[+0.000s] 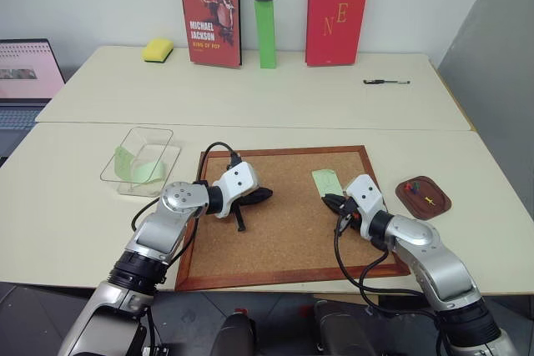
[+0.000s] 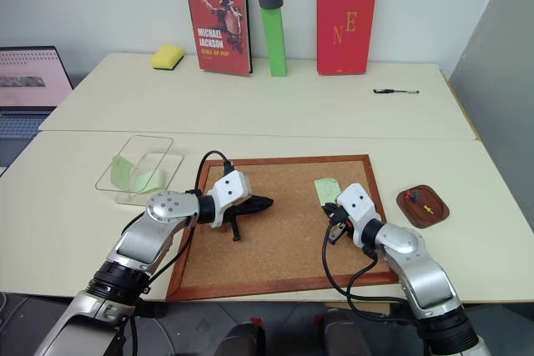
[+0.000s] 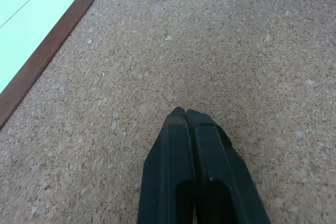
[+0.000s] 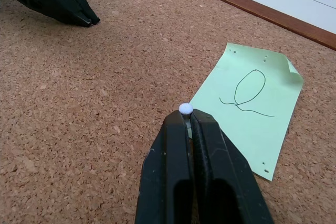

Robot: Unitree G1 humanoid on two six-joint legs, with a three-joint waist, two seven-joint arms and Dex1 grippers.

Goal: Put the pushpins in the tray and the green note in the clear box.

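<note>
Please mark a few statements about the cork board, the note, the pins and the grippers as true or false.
1. The right gripper is shut on a white-headed pushpin. True.
2. The green note on the cork board lies inside the clear box. False: it lies on the board, at the right gripper's tips.
3. The left gripper is shut and holds nothing. True.
4. The tray is empty. False: a few small pins lie in it.
5. The note bears a pen scribble. True.
6. The tray sits on the cork board. False: it rests on the table, right of the board.
</note>
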